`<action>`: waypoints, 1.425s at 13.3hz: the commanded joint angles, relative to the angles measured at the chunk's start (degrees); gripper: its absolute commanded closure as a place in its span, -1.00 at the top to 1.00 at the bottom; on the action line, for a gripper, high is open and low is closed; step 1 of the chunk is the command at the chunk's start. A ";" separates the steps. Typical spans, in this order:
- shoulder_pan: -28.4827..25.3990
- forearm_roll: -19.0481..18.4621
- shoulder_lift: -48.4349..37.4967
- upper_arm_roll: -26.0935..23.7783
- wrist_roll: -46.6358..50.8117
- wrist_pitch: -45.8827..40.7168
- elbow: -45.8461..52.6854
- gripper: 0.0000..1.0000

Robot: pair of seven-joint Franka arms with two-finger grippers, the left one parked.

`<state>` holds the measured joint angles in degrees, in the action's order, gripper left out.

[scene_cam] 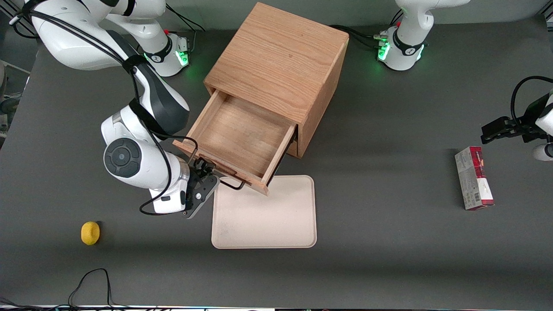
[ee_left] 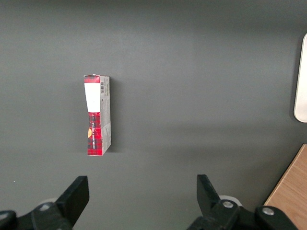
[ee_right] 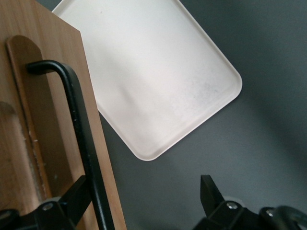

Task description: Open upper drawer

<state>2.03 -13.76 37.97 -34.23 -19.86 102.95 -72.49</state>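
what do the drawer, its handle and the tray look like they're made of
Drawer: light oak-like wood, matte, with visible grain; solid or veneer, I can't tell. Handle: thin black bar, probably painted metal, with a slight sheen and tiny specks. Tray: cream, matte, rounded corners, likely plastic or moulded fibre. The gripper sits at the drawer front by the handle, jaws open.

Tray (scene_cam: 276,216) close under open upper drawer (scene_cam: 242,138)

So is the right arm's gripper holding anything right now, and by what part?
Nothing is held: the gripper is open beside the upper drawer's black bar handle.
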 commanded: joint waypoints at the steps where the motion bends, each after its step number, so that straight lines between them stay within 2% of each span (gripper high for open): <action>1: -0.10 -1.35 0.27 -0.13 -1.23 -1.26 2.44 1.00; 4: 1.21 -0.83 -4.47 0.83 -2.54 -6.85 2.36 1.00; 6: 1.22 1.09 -9.64 6.16 -2.20 -11.45 1.92 1.00; 9: 0.69 13.81 -16.94 22.14 2.96 -11.98 -1.67 1.00; 10: 0.60 16.72 -19.14 26.98 4.55 -12.25 -4.12 1.00; 11: 0.52 17.79 -22.12 30.59 4.74 -12.16 -7.45 1.00; 12: 0.52 17.46 -24.67 32.54 5.00 -11.99 -10.01 1.00; 14: -0.01 12.82 -31.87 33.01 15.48 -11.72 -16.94 1.00; 15: -0.10 12.71 -35.38 32.83 20.86 -11.02 -21.07 1.00; 19: -0.01 13.23 -46.47 32.83 29.95 -11.02 -31.47 1.00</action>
<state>2.19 0.15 -0.74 -1.61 4.81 89.90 -95.53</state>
